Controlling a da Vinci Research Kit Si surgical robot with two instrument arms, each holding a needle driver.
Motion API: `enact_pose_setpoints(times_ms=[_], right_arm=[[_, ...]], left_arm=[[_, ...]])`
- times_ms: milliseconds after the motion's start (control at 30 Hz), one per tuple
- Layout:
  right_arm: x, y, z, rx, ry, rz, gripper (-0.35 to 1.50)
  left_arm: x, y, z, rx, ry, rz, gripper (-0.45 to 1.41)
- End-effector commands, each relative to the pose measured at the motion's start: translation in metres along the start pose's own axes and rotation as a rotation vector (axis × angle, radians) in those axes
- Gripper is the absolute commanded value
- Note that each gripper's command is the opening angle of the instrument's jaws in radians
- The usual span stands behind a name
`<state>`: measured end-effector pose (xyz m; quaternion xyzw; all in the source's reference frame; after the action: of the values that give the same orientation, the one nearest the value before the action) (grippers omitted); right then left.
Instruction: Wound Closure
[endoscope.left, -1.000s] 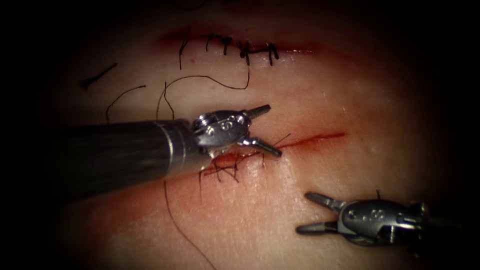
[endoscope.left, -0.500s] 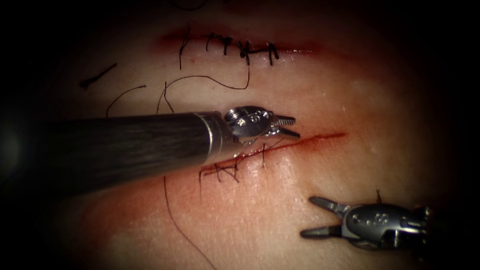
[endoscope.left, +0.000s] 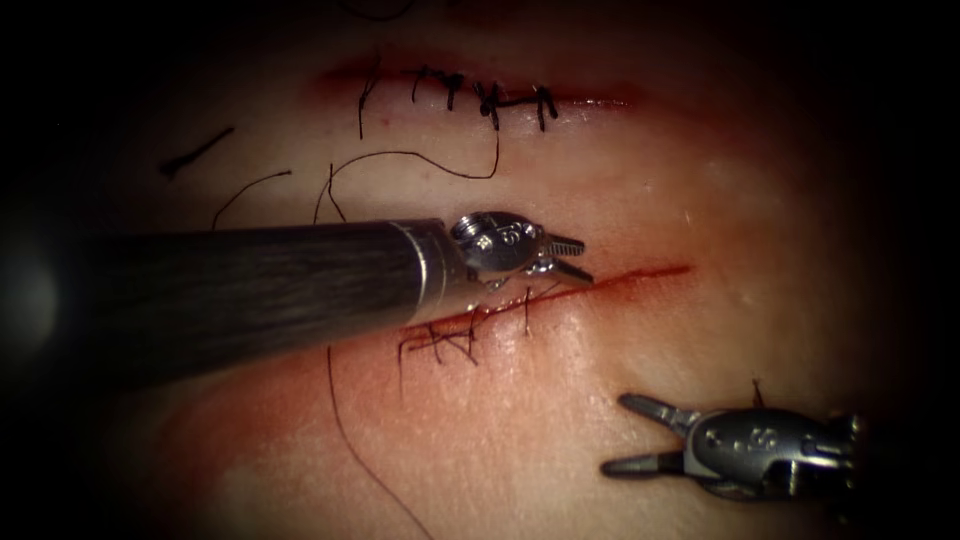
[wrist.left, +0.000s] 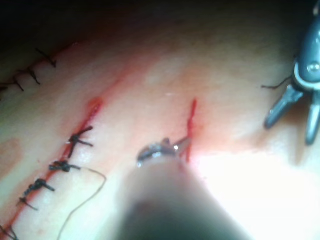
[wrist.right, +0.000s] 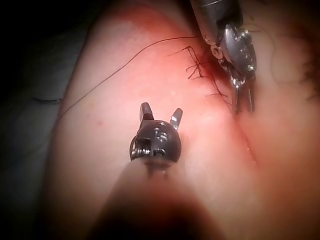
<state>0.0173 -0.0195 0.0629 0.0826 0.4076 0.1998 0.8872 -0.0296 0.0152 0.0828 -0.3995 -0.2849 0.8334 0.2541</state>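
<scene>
two arms work over one broad slab of tissue (endoscope.left: 620, 420), the largest thing in the endoscope view, pale with red fluid (endoscope.left: 420, 330) along the cuts. next in size is the left arm's dark shaft (endoscope.left: 250, 290), entering from nine o'clock and ending at the left gripper (endoscope.left: 578, 258), whose jaws stand slightly parted and hold nothing, tips just above the middle cut (endoscope.left: 640, 275). since a second ago this tool has slid toward three o'clock and its jaws have narrowed from a wide spread; over the last half second it barely shifted. the right gripper (endoscope.left: 625, 435) sits at about four o'clock, well apart from the cut, jaws released and wide, empty, and has hardly moved since a second ago. the middle cut's nine o'clock half carries dark stitches (endoscope.left: 450, 340) with short thread ends; its three o'clock end lies unstitched with bare tissue around it. a second, stitched cut (endoscope.left: 480, 95) runs along twelve o'clock. loose thread (endoscope.left: 360, 450) trails from the stitches toward six o'clock, and another strand (endoscope.left: 430, 160) curls between the two cuts. a cut end of thread (endoscope.left: 195, 152) lies at ten o'clock. no needle can be made out. open tissue lies between the two grippers.

in the left wrist view the left gripper (wrist.left: 165, 148) rests beside the cut (wrist.left: 191, 120); the right wrist view shows the right gripper (wrist.right: 161, 114) parted.
</scene>
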Motion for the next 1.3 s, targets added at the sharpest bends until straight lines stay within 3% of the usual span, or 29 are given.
enact_pose_setpoints(times_ms=[33,400,433,500,567,1000,1133,1300], right_arm=[[-0.0003,-0.0007,0.0007,0.005,0.0,0.002,1.33],[-0.0002,-0.001,0.0006,0.004,0.0,0.002,1.33],[-0.0002,-0.001,0.0005,0.004,0.0,0.002,1.33],[-0.0002,-0.001,0.0005,0.005,0.0,0.002,1.33],[-0.0002,-0.0009,0.0004,0.005,0.0,0.003,1.33],[-0.0018,0.0028,0.0039,-0.061,0.08,0.168,1.31],[-0.0024,0.0041,0.0058,-0.076,0.107,0.215,1.31],[-0.0025,0.0045,0.0057,-0.074,0.107,0.215,1.31]], left_arm=[[-0.0001,-0.0002,0.0009,-0.002,-0.004,0.002,0.31],[-0.0003,-0.0015,0.0014,0.002,-0.028,0.006,0.09],[-0.0004,-0.0017,0.0014,0.001,-0.028,0.007,0.02],[-0.0007,-0.0018,0.0013,-0.002,-0.032,0.053,-0.3],[-0.0007,-0.0018,0.0011,0.0,-0.036,0.106,-0.45],[-0.0003,0.0003,-0.0003,0.002,-0.037,0.163,-0.45],[0.0005,0.0006,-0.0017,0.016,-0.037,0.168,-0.45],[0.0013,0.0007,-0.0037,0.036,-0.04,0.19,-0.45]])
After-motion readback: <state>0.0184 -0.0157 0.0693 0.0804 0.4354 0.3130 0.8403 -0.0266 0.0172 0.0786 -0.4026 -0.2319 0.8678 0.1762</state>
